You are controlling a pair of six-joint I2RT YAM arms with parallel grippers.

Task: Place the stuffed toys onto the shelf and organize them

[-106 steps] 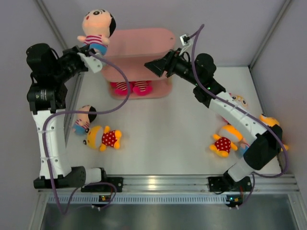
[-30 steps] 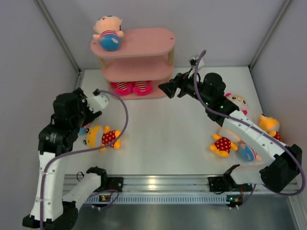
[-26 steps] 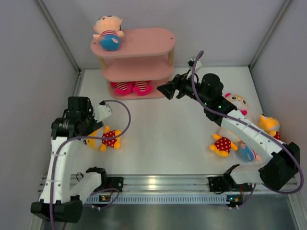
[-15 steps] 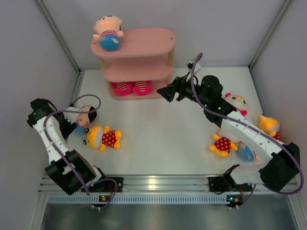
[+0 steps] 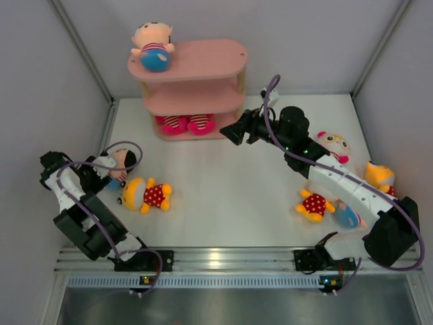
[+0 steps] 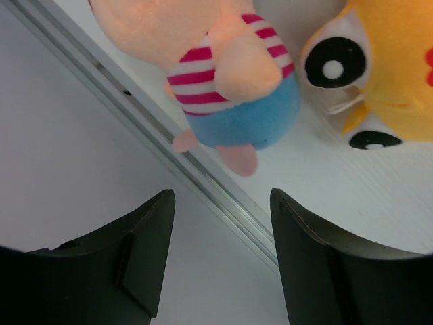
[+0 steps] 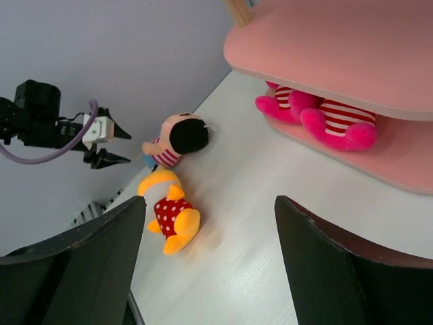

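Note:
The pink shelf (image 5: 193, 62) stands at the back. On its top board lies a peach-headed stuffed toy (image 5: 154, 46), and pink-white striped toys (image 5: 184, 124) lie on the bottom board (image 7: 379, 145). By the left wall my left gripper (image 5: 107, 175) is open and empty, its jaws a little short of another peach-headed toy (image 6: 233, 91) in a striped shirt and blue bottom. A yellow polka-dot toy (image 5: 145, 195) lies beside that one. My right gripper (image 5: 233, 132) hovers open and empty just right of the shelf's bottom tier, with the floor below its jaws (image 7: 210, 264).
More toys lie at the right: a pink-white one (image 5: 331, 144), a yellow polka-dot one (image 5: 312, 203), a yellow one (image 5: 379, 177) and a blue-bottomed one (image 5: 350, 215) under the right arm. A metal rail (image 6: 203, 169) runs along the left wall.
My left arm has swung down to the left wall, and its gripper now faces the peach-headed toy with the jaws wider. The right gripper has moved a little lower.

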